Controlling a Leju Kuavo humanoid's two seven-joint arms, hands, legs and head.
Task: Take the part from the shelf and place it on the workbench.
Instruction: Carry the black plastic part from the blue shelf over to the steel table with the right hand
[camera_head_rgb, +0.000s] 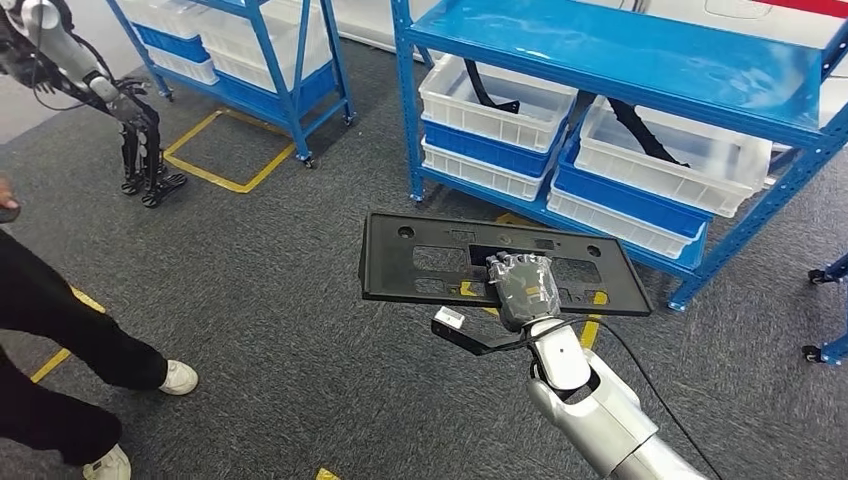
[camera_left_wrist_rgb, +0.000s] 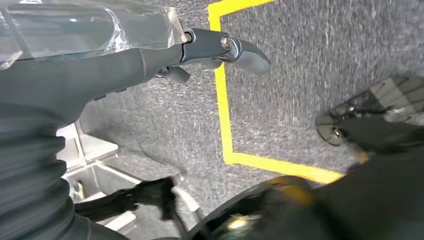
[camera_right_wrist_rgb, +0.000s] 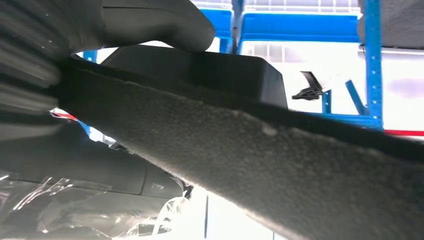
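While the blue shelf rack (camera_head_rgb: 610, 60) stands over the grey carpet (camera_head_rgb: 270, 300), its lower shelf carries white bins (camera_head_rgb: 495, 95) stacked on blue ones. Out in front of it, clear of the shelf and above the carpet, the flat black plastic panel (camera_head_rgb: 420, 262) lies roughly level, gripped at its near long edge by the right hand (camera_head_rgb: 522, 290); the thumb (camera_right_wrist_rgb: 165, 22) presses one face and the fingers clamp the other. Beside yellow floor tape (camera_left_wrist_rgb: 225, 115), the left hand (camera_left_wrist_rgb: 165, 55) hangs with nothing in it, thumb (camera_left_wrist_rgb: 235, 50) extended.
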